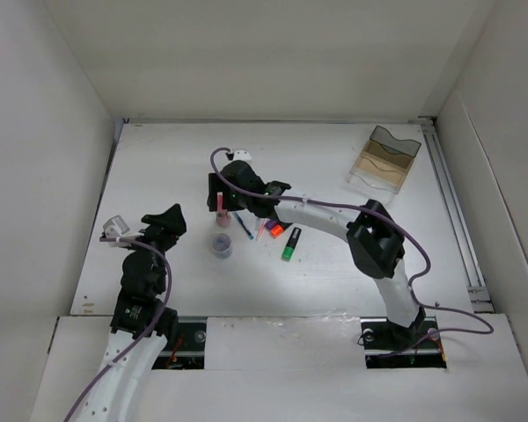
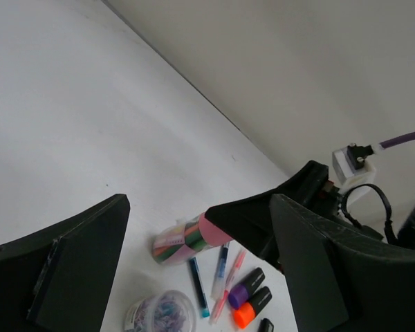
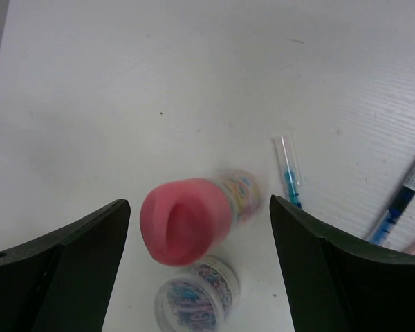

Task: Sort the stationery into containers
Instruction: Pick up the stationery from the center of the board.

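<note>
Right gripper (image 3: 195, 207), its 2 fingers spread, hangs over the pink-capped bottle (image 3: 187, 220), which sits between them, touching neither, just beside the round pot (image 3: 197, 304); left gripper (image 2: 198, 200), also spread, is well apart.

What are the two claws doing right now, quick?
Left gripper: open, empty.
Right gripper: open, straddling the bottle, not gripping it.

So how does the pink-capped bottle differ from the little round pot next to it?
The pink-capped bottle is tall and slim; the round pot is squat and wider. The bottle has an opaque pink cap; the pot's clear top shows colourful contents. Both stand on the table.
</note>
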Action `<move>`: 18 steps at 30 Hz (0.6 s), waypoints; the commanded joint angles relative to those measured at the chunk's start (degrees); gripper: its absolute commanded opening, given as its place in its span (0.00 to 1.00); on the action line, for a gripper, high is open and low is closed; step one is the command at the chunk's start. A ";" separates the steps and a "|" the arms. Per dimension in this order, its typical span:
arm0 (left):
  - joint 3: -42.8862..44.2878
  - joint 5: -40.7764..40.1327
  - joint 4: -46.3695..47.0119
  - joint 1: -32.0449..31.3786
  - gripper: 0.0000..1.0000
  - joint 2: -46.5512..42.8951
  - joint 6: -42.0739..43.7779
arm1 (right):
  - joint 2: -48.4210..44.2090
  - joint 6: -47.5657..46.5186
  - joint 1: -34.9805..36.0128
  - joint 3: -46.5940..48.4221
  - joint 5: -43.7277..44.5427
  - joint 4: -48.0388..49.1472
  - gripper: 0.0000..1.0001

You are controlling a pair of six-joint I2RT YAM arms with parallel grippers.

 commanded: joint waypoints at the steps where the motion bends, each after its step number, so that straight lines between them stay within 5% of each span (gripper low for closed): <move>1: -1.33 -2.08 2.66 -0.07 0.81 -1.05 1.79 | 3.02 -1.36 0.10 6.09 0.12 -1.64 0.87; 5: -0.72 -1.55 2.66 -0.07 0.81 1.14 1.79 | 5.49 -1.36 0.10 9.00 0.12 -2.16 0.65; 10: -0.72 -0.24 2.93 -0.07 0.81 1.77 2.32 | 6.03 -0.84 0.10 10.94 0.12 -2.70 0.23; 14: -1.24 0.30 3.54 -0.07 0.81 1.15 2.32 | 2.61 -0.83 0.10 11.65 3.80 -2.09 0.18; 18: -1.25 1.70 3.54 -0.07 0.81 0.62 2.32 | -2.40 -0.21 -7.44 13.93 5.65 -2.78 0.18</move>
